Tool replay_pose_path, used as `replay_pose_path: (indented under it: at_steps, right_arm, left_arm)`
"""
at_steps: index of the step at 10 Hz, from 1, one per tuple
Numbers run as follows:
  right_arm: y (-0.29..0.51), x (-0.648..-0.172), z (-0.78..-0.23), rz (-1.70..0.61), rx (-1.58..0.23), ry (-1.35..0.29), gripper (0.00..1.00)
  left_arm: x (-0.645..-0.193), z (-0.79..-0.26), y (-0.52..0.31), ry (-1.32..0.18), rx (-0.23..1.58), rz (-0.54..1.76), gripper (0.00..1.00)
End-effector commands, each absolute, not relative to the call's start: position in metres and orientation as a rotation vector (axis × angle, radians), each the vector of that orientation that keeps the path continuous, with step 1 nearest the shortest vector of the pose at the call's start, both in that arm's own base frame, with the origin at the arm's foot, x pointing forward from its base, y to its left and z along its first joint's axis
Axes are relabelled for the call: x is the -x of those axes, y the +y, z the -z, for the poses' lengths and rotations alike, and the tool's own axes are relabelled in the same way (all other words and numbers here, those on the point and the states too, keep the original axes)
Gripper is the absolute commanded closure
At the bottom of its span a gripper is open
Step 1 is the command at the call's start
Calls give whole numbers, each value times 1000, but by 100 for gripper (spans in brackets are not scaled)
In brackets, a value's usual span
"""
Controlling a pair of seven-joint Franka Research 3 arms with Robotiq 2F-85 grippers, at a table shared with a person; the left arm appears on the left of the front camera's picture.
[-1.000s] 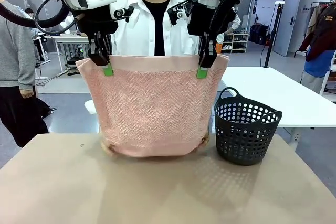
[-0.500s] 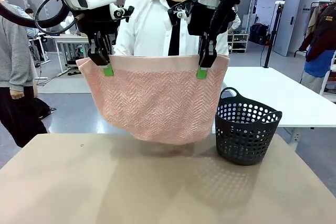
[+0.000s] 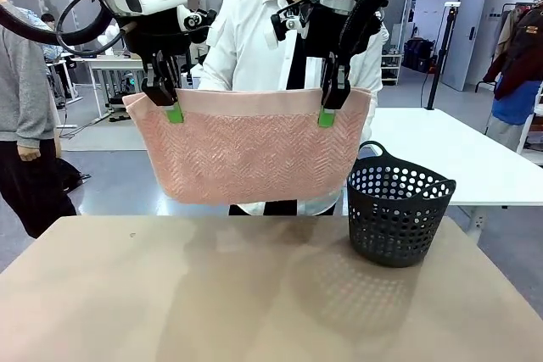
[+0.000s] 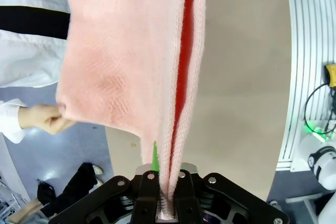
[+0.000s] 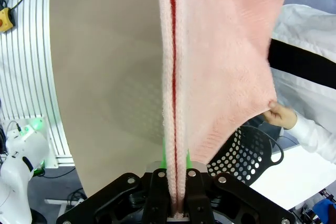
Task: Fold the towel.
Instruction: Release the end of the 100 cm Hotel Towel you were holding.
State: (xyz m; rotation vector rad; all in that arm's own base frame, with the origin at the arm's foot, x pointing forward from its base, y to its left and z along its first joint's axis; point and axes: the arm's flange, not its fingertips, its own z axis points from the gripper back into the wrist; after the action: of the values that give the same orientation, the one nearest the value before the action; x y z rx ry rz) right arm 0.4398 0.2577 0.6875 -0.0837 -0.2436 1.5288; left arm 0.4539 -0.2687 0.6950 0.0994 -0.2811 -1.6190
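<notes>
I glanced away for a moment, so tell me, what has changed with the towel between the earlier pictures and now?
The towel has had its lower edge raised from near the table: the person's hands hold the bottom corners and have lifted them toward the far side. The left end effector and right end effector stayed shut on the top corners, in place. The black basket has not moved.
</notes>
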Motion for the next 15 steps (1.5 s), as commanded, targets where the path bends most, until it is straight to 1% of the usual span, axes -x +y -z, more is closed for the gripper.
replay_pose_path:
  at_steps: [1,15]
  right_arm:
    - [257,-440,-688,-1528,88,-246,100]
    - [257,-440,-688,-1528,88,-246,100]
  left_arm:
    - [-454,-697,-268,-281,-114,1617,100]
    - [-454,-697,-268,-281,-114,1617,100]
